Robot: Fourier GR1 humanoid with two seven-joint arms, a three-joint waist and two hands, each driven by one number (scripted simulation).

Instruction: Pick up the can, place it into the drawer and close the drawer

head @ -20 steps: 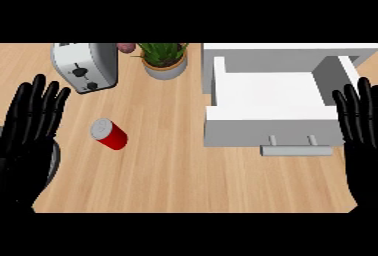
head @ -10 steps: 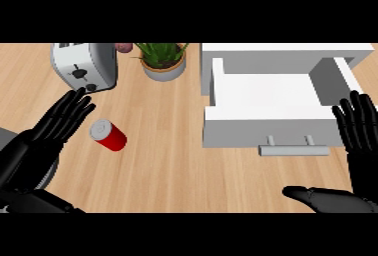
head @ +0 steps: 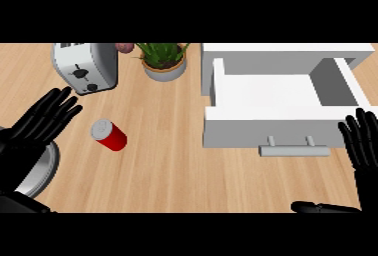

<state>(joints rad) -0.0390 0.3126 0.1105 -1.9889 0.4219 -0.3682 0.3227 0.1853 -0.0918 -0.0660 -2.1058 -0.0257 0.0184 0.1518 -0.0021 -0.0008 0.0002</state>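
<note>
Presently, at the far left edge of the light wooden surface (head: 170, 165), a round grey metal rim (head: 40, 172), partly hidden, lies beneath the robot's left hand (head: 40, 125). That hand is spread flat with straight fingers pointing up and to the right; it holds nothing and stands just beside, but apart from, the task item. The red cylindrical can with a silver top (head: 109, 135) lies tilted on the surface immediately right of the left hand, well apart from the drawer. Above it, near the back edge, stands a silver two-slot toaster with a black dial (head: 85, 67). To the right of the toaster sits a green leafy plant in a grey pot (head: 164, 62), with a small pinkish object (head: 124, 47) partly visible at its left; its identity cannot be determined. Further right, the white box-shaped drawer (head: 280, 97) is pulled open, its interior bare, and a grey bar handle (head: 294, 149) is fixed to its front panel. At the right edge, the robot's right hand (head: 363, 142) is held open with straight fingers pointing upward, just beside the drawer's front corner and grasping nothing; its thumb shows at the lower right.
</note>
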